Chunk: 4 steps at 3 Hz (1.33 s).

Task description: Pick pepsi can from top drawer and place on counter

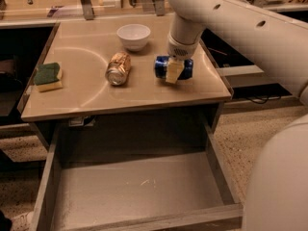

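The dark-blue pepsi can (161,67) lies sideways in my gripper (173,69), just above or on the right part of the beige counter (86,93). The gripper comes down from the white arm at the upper right and is shut on the can, with one cream finger (173,70) across its front. The top drawer (134,186) stands pulled open below the counter, and its grey floor holds no can.
A gold can (118,68) lies on its side left of the pepsi can. A white bowl (134,35) stands behind them. A green and yellow sponge (47,76) sits at the counter's left edge. The white arm fills the right side.
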Each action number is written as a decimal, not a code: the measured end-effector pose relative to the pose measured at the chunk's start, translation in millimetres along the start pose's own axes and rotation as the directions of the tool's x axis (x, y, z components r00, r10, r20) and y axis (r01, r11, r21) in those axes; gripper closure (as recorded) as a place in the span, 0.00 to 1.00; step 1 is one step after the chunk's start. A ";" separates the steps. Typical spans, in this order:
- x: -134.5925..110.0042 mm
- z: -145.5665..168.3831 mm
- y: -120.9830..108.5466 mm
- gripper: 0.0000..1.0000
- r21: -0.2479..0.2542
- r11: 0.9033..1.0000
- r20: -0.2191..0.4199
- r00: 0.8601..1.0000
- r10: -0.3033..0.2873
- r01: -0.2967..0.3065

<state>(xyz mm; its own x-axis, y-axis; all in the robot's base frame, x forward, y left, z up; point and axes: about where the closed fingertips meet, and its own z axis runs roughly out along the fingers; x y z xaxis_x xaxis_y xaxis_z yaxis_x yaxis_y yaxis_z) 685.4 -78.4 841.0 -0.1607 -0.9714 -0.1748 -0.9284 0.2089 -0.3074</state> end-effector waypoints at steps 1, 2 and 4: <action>-8.9 22.0 -3.4 1.00 -0.033 0.999 0.037 0.999 -0.014 0.015; -10.1 20.7 -4.5 0.83 -0.036 0.999 0.039 0.999 -0.015 0.016; -10.1 20.7 -4.5 0.38 -0.036 0.999 0.039 0.999 -0.015 0.016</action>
<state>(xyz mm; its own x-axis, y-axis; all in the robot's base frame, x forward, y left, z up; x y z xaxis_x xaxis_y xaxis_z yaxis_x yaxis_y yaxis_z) 698.2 -67.1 824.7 -0.1338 -0.9693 -0.2065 -0.9423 0.1889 -0.2762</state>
